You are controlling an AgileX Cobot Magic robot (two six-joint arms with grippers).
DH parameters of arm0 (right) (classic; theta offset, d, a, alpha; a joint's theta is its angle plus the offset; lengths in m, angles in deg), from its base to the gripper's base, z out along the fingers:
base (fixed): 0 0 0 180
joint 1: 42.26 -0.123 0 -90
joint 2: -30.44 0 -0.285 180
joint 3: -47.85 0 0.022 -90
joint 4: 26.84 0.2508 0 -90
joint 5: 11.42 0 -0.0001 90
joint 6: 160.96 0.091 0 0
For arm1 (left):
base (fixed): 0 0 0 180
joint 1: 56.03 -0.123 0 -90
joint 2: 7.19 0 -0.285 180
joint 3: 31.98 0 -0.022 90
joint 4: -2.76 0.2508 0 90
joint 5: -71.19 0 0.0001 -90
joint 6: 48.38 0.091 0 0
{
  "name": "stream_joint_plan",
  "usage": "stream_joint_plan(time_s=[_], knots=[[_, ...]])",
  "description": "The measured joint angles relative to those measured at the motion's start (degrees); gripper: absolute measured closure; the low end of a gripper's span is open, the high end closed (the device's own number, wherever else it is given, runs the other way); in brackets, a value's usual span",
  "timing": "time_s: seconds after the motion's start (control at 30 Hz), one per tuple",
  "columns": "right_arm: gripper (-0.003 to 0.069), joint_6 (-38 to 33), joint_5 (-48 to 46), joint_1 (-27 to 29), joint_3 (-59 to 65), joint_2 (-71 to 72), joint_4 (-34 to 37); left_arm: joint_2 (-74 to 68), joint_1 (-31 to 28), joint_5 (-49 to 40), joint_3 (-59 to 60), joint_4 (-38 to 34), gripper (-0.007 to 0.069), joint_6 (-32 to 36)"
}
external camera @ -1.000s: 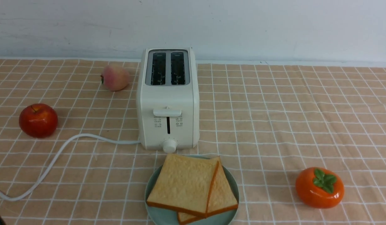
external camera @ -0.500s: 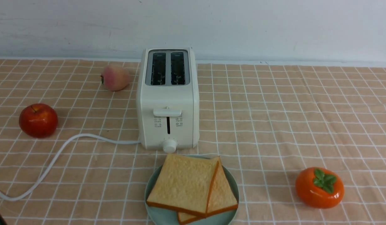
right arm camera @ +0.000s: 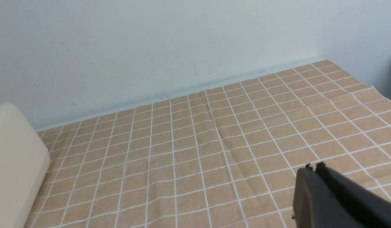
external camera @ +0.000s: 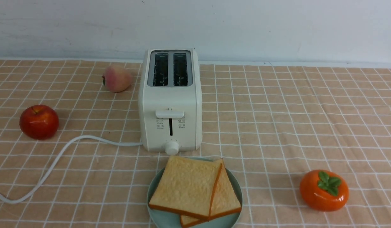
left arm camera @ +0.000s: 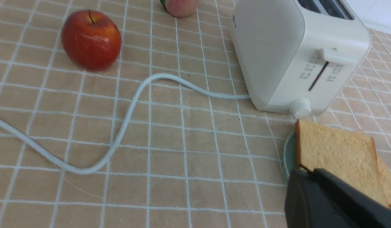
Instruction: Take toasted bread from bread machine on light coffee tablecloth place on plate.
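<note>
While both pincers are shut and hold nothing, the toast lies on the plate.

Beyond the left pincer (left arm camera: 312, 172) and right pincer (right arm camera: 314, 167), two overlapping toast slices (external camera: 186, 186) rest on the teal plate (external camera: 157, 218), just before the white toaster (external camera: 170, 101) on the checked tablecloth (external camera: 277, 133).

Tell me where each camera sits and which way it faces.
Front view: between the two arms, looking forward over the toaster and the plate; no arm shows.
Left wrist view: on the left arm, looking across the cloth at the apple and toaster; its shut jaws show in a corner.
Right wrist view: on the right arm, looking over cloth to the wall; its shut jaws show too.
Shared: front and left wrist views both show apple, toaster and plated toast.
</note>
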Motion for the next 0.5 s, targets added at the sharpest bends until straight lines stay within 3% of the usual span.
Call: stream_joint_plan(time_s=[0.27, 0.5], knots=[[0.0647, 0.0, 0.0, 0.0, 0.0, 0.0, 0.03, 14.46, -8.04, 13.44, 19.0, 2.74, 0.0632, 2.66], [0.0647, 0.0, 0.0, 0.0, 0.0, 0.0, 0.03, 14.62, -8.1, 12.27, 25.77, 0.7, 0.0624, 3.03]])
